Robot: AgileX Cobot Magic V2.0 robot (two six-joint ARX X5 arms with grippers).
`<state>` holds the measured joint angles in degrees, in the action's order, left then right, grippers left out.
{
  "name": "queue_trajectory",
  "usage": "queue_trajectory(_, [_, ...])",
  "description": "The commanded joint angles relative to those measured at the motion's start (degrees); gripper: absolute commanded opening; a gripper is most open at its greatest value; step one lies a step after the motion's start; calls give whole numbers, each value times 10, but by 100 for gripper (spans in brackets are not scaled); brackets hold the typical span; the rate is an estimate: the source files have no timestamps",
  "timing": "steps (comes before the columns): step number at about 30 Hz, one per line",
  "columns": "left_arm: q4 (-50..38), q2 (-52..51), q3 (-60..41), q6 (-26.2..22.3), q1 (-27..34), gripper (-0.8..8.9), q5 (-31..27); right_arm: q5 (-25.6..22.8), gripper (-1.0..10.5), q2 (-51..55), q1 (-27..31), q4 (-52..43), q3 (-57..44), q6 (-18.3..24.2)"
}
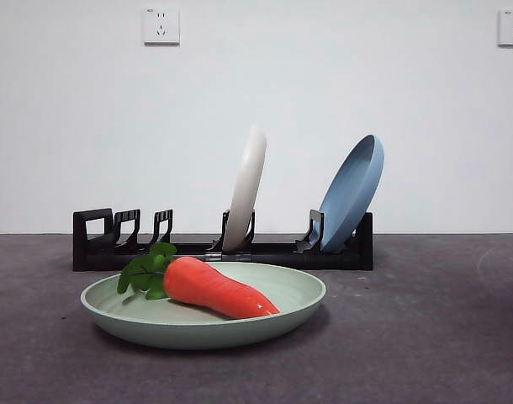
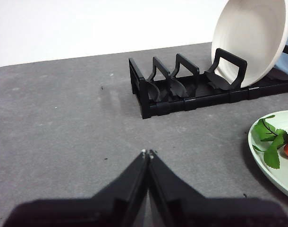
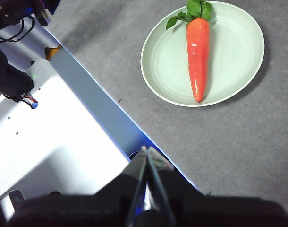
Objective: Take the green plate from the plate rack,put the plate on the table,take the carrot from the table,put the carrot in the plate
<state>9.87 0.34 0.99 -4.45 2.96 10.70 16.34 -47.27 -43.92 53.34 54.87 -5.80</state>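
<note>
The carrot (image 1: pixel 213 289) lies flat inside the green plate (image 1: pixel 303 296), which rests on the table (image 1: pixel 441 337) before the plate rack (image 1: pixel 97 244); the job looks complete, so left gripper (image 2: pixel 147 152) and right gripper (image 3: pixel 145 149) hang closed, empty, well clear

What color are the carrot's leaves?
Dark green leaves on the carrot; the right wrist view shows them best.

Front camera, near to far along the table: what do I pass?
Green plate holding the carrot → black plate rack with the cream plate and blue plate standing in it → white wall.
</note>
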Motion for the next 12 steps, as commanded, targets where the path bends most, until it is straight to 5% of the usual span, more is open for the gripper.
queue_trajectory(1, [0,-2,-7,3,2,-3,0,-2,1,1,-1,-2,0,-3])
queue_trajectory(6, [0,-2,-7,3,2,-3,0,-2,1,1,-1,-2,0,-3])
queue_trajectory(12, [0,-2,-7,3,2,-3,0,-17,1,28,43,-24,-2,106])
